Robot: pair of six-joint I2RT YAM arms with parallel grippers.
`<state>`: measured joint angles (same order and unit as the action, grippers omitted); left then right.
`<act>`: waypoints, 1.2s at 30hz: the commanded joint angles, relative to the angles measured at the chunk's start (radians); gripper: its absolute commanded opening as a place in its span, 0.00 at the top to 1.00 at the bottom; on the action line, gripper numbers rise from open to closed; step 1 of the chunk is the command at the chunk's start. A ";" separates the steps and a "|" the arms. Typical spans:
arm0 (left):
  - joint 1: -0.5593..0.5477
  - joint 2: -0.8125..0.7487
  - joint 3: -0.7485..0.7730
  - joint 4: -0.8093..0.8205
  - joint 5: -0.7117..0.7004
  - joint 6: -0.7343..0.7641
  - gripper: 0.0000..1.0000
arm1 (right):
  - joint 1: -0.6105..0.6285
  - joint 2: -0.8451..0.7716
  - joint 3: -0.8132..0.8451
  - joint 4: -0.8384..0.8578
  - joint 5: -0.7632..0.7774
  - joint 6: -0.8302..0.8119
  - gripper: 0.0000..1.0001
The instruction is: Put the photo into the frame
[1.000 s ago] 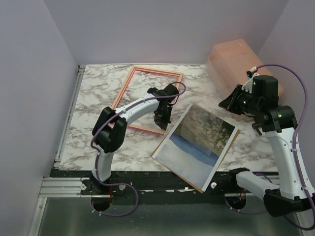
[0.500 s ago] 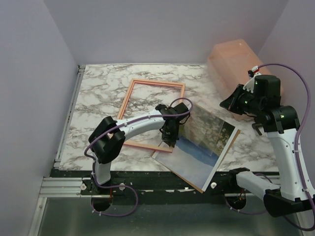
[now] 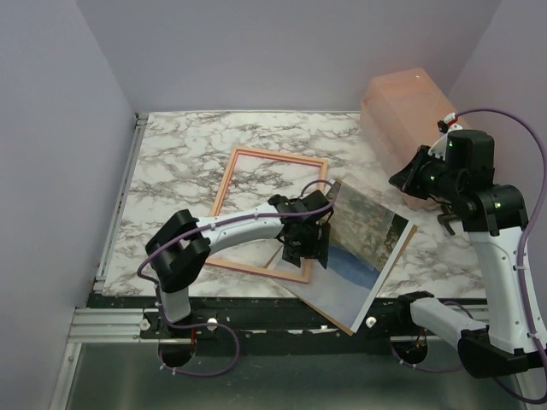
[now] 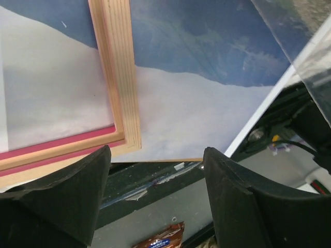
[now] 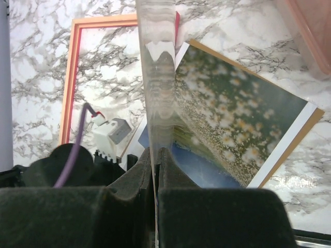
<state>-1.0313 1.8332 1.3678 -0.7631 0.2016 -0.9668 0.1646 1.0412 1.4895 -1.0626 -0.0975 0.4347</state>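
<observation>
Where the left gripper (image 4: 155, 173) hangs low over the near right corner of the frame (image 4: 121, 77), we note its two fingers spread wide with nothing between them. That corner lies on top of the photo (image 4: 207, 51): we see blue print on both sides of the wooden bar, so frame and photo overlap there. Right gripper (image 5: 155, 152): closed tight on the edge of a clear sheet (image 5: 158, 62), which it holds raised and tilted above the photo.

Edges. From above, the frame lies flat on the marble table (image 3: 171, 162), tan side up, with a pink strip showing at its inner lip in the left wrist view. The photo lies picture-up to the right of it, skewed, its near corner hanging past the table's front edge. A brown backing board (image 5: 316, 114) peeks out beneath the photo's right side. We see open marble to the left of the frame and behind it. A pink translucent bin (image 3: 410, 111) crowds the far right corner beside the right arm.

Count: one frame, one photo, one clear sheet, one board, one bin, two arms.
</observation>
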 commanded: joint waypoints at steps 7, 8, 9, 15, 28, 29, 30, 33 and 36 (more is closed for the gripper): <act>0.220 -0.378 -0.418 0.383 0.156 0.012 0.26 | 0.003 -0.022 -0.005 -0.003 -0.011 -0.010 0.99; 0.254 -0.418 -0.469 0.394 0.154 0.011 0.26 | 0.003 -0.023 -0.013 0.001 -0.019 -0.010 0.99; 0.294 -0.463 -0.523 0.398 0.148 0.014 0.27 | 0.003 -0.023 -0.018 0.004 -0.027 -0.008 1.00; 0.537 -0.681 -0.677 0.256 0.004 0.094 0.29 | 0.002 -0.027 -0.055 0.018 -0.072 -0.002 0.99; 0.799 -0.690 -0.566 -0.046 -0.442 0.162 0.31 | 0.002 -0.023 -0.089 0.034 -0.122 0.013 0.99; 0.811 -0.668 -0.561 -0.044 -0.442 0.174 0.31 | 0.001 -0.023 -0.090 0.034 -0.124 0.012 0.99; 0.824 -0.634 -0.556 -0.042 -0.438 0.185 0.31 | 0.002 -0.023 -0.091 0.032 -0.126 0.013 0.99; 0.833 -0.535 -0.534 -0.033 -0.409 0.221 0.30 | 0.003 -0.023 -0.087 0.031 -0.132 0.013 0.99; 0.833 -0.464 -0.531 0.004 -0.333 0.249 0.30 | 0.002 -0.020 -0.073 0.024 -0.145 0.017 0.99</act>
<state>-0.2028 1.2938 0.8135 -0.7673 -0.1738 -0.7834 0.1642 1.0267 1.4117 -1.0401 -0.1860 0.4438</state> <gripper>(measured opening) 0.695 0.044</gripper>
